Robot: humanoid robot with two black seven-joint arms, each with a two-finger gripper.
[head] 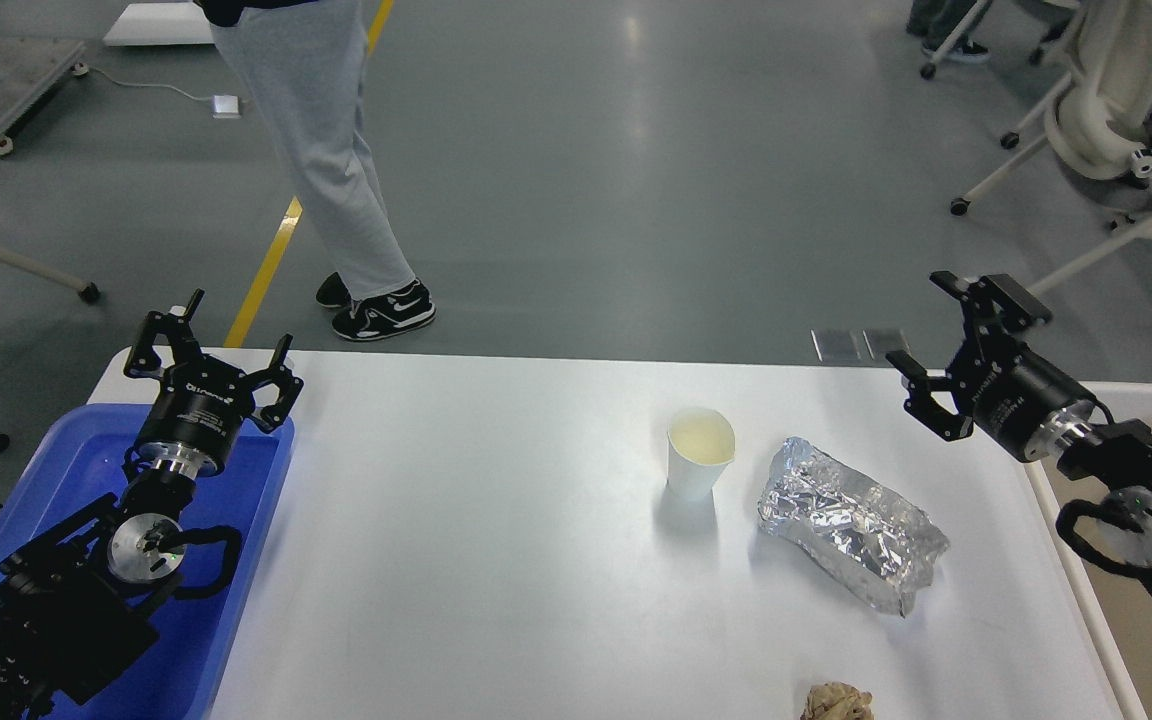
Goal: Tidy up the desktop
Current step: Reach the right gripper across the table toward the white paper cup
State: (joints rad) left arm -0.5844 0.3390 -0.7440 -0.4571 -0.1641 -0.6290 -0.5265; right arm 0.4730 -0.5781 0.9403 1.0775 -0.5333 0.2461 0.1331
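Tabletop (496, 520) clutter is what I'm here to clear: the white surface fills the middle of my head view, and three loose things sit on its right half. A paper cup (700, 452) stands upright near the centre, a crumpled foil packet (851, 525) lies just beside it to the right, and a small brownish wad (838, 702) pokes in at the near edge, partly cut off.

My left tool (211, 365) hangs over the blue tray (236, 560) at the left end, fingers spread and holding nothing. I read that tray as a drop-off spot. My right tool (951, 350) hovers above the far right corner, fingers likewise spread and empty, beside the cream bin (1061, 520).

Since the clutter lies on the right, I judge the right arm better placed for the first pick. The foil looks crushable and slippery, so a gentle pinch seems wise.
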